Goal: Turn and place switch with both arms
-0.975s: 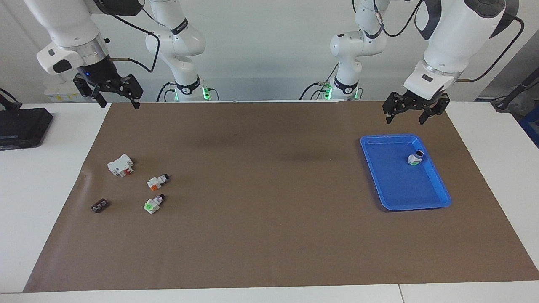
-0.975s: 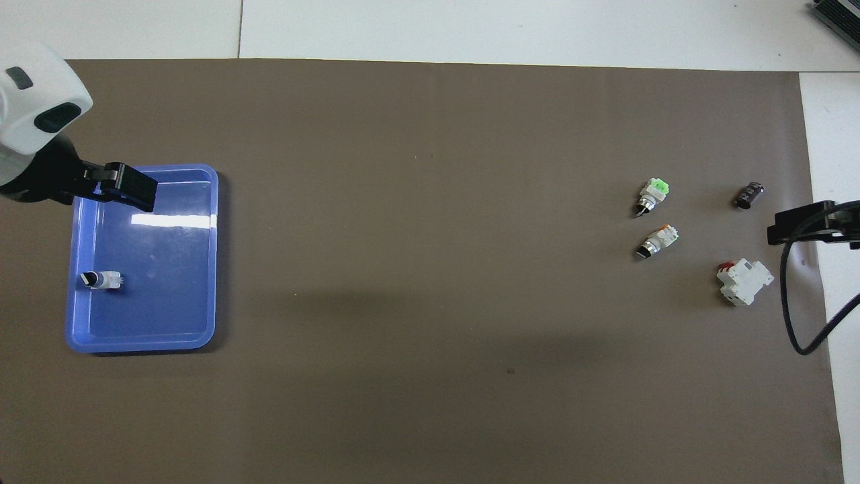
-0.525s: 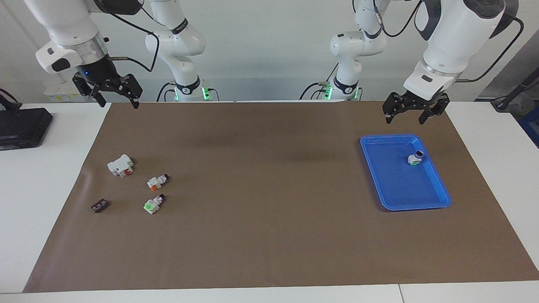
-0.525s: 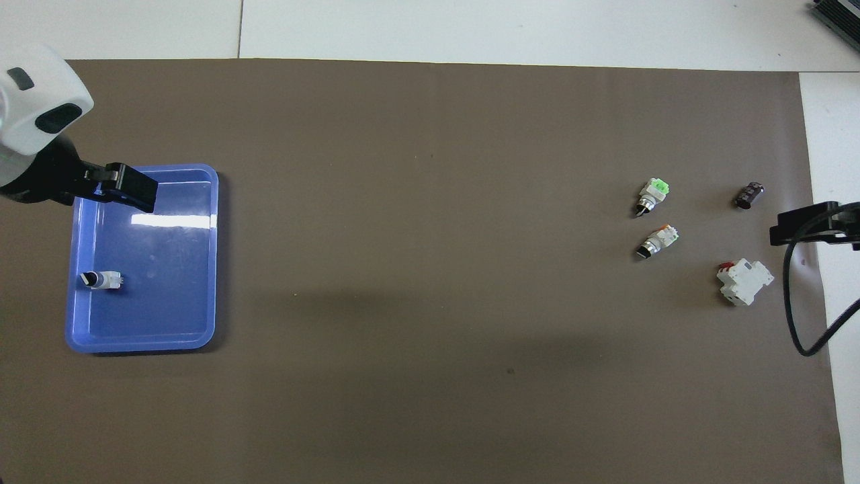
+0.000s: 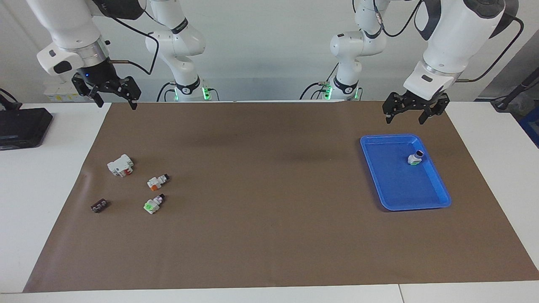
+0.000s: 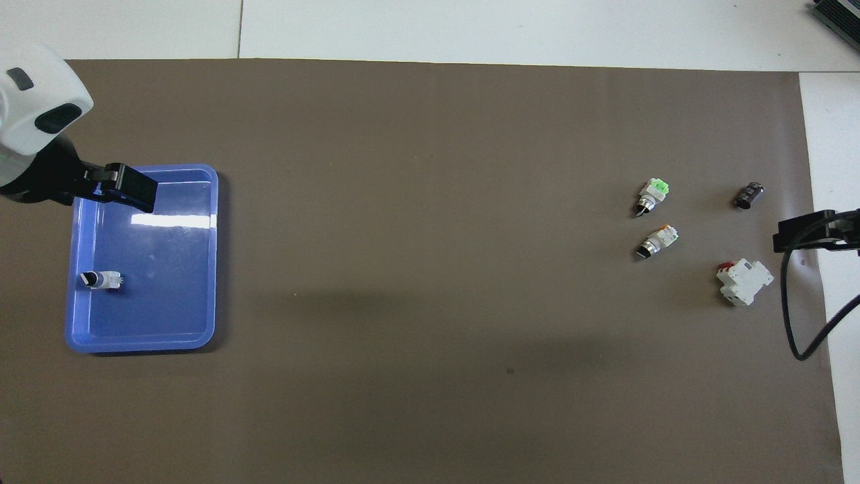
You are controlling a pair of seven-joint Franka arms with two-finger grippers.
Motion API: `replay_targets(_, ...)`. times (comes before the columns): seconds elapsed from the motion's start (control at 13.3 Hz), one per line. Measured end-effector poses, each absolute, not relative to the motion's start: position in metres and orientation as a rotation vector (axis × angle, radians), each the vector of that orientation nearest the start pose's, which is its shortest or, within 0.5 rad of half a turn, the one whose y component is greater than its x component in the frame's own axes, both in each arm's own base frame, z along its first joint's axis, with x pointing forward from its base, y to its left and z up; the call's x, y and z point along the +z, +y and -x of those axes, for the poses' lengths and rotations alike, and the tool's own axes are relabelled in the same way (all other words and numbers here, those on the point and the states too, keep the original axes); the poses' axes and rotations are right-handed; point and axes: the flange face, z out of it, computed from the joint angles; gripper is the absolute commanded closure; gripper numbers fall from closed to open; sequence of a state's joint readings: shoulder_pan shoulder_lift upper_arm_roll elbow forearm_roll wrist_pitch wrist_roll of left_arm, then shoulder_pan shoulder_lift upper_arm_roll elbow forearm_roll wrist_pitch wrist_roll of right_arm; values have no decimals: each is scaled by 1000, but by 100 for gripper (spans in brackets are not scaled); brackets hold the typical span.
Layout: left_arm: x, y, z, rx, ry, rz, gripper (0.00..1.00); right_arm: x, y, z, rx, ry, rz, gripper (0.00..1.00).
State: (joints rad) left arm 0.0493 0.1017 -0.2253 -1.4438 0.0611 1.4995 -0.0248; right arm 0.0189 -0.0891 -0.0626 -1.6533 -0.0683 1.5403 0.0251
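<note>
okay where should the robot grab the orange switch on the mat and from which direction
Likely the white middle of the orange switch, from straight above with the right gripper, which is at that end. It lies flat on its side with the black knob end pointing away from the white block, so the fingers should close across its narrow width.

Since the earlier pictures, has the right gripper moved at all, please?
Yes. The right gripper has moved, but only barely.

The orange-faced switch (image 5: 158, 181) lies on the brown mat (image 5: 269, 210) toward the right arm's end, well apart from the blue tray (image 5: 396, 193) (a green-faced switch (image 5: 415, 159) inside), both tools raised, empty, jaws apart.
</note>
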Motion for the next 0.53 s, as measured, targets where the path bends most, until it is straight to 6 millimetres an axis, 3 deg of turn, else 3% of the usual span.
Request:
replay_targets(0.3,622,-87,-572,61,228,3090,0,625,-36,-525,-28,106,3202,0)
replay_targets(0.53,622,-87,-572,61,228,3090,0,572,-42,-536,-131,201,3192,0)
